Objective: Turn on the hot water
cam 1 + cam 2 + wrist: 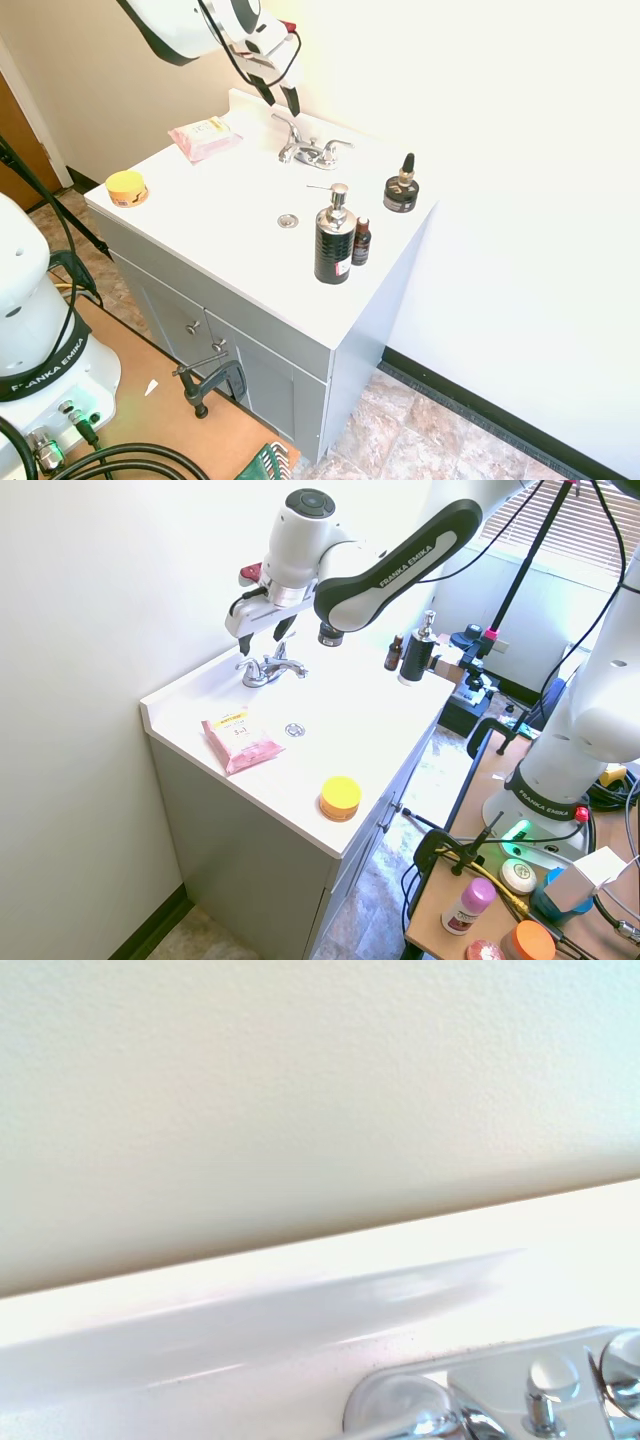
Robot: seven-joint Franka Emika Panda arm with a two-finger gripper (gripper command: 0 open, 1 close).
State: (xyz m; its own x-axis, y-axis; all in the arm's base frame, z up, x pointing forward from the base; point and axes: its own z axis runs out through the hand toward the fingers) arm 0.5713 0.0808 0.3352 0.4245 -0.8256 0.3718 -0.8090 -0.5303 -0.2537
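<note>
Fingers [281, 97] hang parted, holding nothing, just above the chrome faucet [310, 150] at upper centre of the first exterior view; the near one [292, 101] points down just above the raised left handle. From the opposite side the second exterior view shows the fingers [262, 630] above the faucet [266, 668] at the back of the white worktop [385, 715], close to the wall. Only the exterior views take in the pink packet [204, 137], yellow jar [127, 187], drain [288, 220], black soap pump bottle [333, 243], small brown bottle [361, 241] and dark dropper jar [401, 189]. Up close, the wrist view catches just the faucet [520, 1400], blurred, below the backsplash ledge [250, 1290] and wall [300, 1080].
</note>
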